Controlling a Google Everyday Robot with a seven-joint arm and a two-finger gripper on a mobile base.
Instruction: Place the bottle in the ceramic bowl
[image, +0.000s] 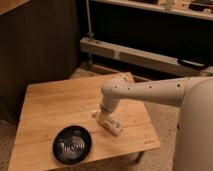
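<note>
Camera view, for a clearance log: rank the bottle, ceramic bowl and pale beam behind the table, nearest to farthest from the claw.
1. bottle, lying just under the claw, mid-table.
2. ceramic bowl, at the front left.
3. pale beam, behind the table.

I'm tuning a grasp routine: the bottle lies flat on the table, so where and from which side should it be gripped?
Probably grip the bottle across its mid-body, straight down from above: it lies on its side, diagonal, cap toward the back left. The pincer hangs over its cap end, apart from the ceramic bowl.
</note>
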